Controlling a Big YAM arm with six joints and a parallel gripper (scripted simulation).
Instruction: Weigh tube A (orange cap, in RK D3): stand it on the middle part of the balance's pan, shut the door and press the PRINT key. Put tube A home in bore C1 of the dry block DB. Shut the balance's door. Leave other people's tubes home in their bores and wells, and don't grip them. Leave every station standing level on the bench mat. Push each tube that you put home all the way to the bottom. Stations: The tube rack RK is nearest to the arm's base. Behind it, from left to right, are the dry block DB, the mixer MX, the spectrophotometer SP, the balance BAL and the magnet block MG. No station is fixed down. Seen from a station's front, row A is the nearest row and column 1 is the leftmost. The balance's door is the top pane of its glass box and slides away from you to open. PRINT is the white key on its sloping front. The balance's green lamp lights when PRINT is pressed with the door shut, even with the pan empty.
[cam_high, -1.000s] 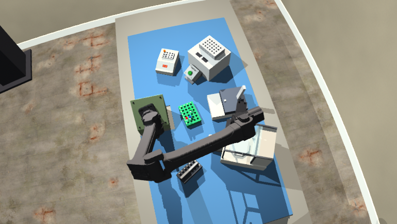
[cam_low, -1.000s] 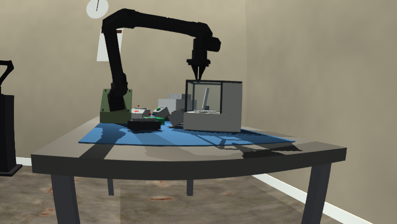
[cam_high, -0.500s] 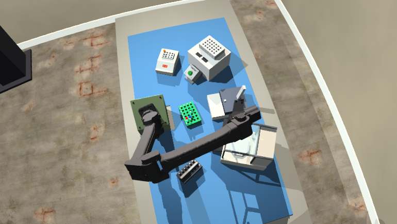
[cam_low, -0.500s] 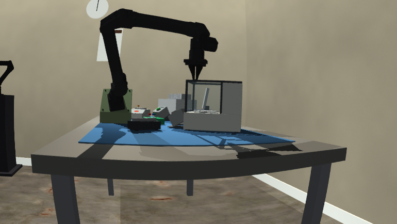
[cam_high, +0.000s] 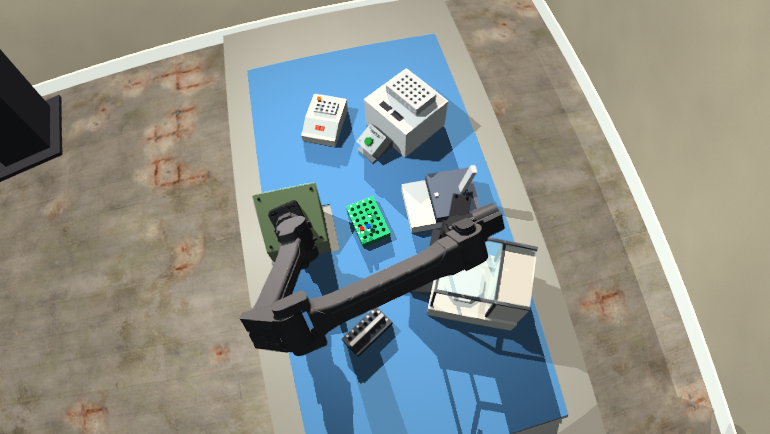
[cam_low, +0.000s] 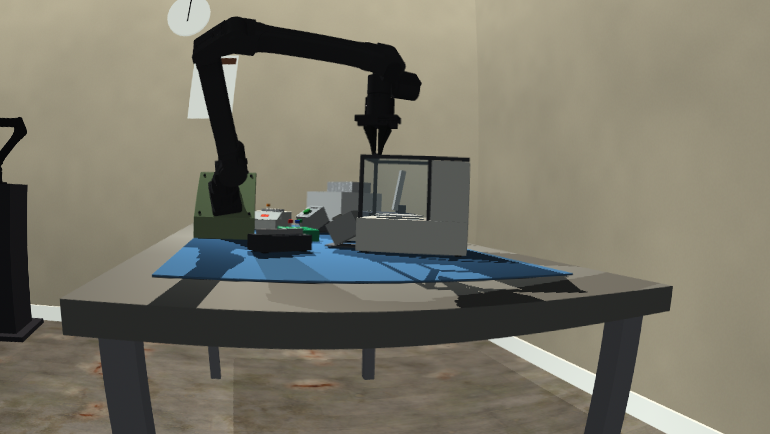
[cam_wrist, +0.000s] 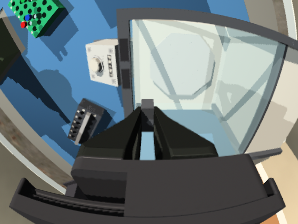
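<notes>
Gripper (cam_wrist: 147, 115) hangs tips-down over the balance (cam_high: 501, 315), near the bench edge opposite the arm's base. Fingers narrow, pinching the door's grey tab (cam_wrist: 147, 103).

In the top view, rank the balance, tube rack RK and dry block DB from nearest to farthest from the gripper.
1. Balance, right under the gripper, whose fingers pinch its door handle.
2. Tube rack RK, mid-mat, toward the arm's base.
3. Dry block DB, far end of the row.
</notes>
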